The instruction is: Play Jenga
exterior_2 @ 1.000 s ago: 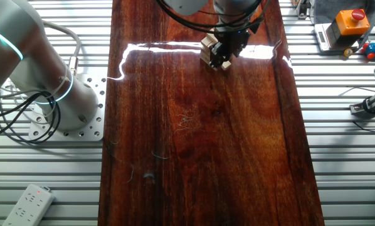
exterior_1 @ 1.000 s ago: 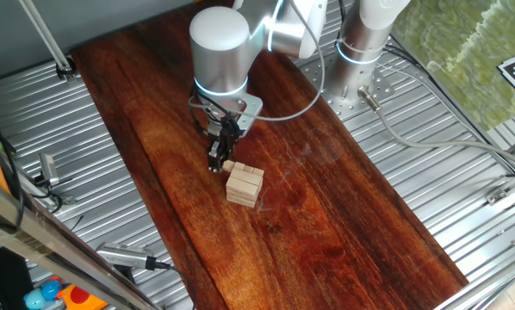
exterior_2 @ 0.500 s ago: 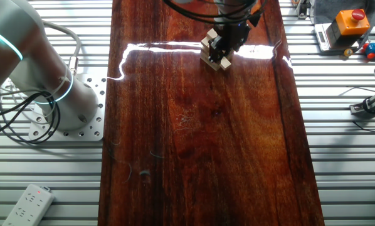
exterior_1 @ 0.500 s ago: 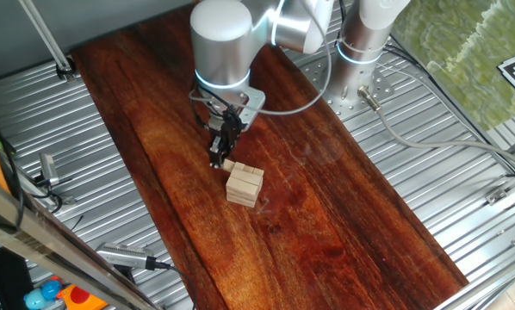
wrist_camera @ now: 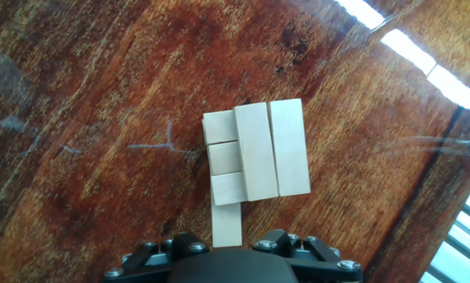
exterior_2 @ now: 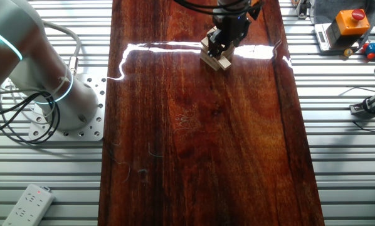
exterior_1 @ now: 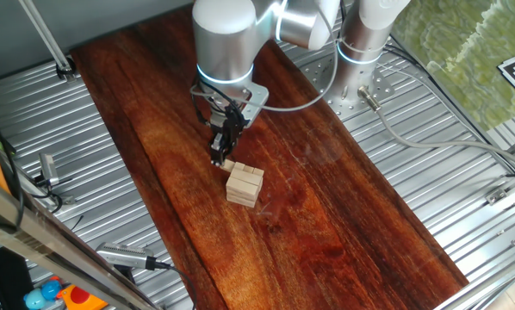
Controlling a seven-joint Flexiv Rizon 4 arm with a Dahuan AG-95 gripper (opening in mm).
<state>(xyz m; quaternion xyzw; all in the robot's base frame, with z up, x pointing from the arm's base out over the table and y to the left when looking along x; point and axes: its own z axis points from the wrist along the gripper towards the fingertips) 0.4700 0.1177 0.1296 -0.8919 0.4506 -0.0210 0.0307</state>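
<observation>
While the Jenga stack (exterior_1: 245, 185) sits on the wooden board (exterior_1: 344, 215) near its far end by the robot base, 1 block (wrist_camera: 226, 224) juts toward the gripper (exterior_1: 218, 159); can't tell if fingers are apart or clamped.

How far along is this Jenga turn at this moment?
Done: one block already sticks partway out of the stack toward the gripper, and the top layer has only two blocks. In hand: the gripper sits at that block's outer end; whether the fingers grip it is hidden. Left: pulling it free and laying it on top.
</observation>
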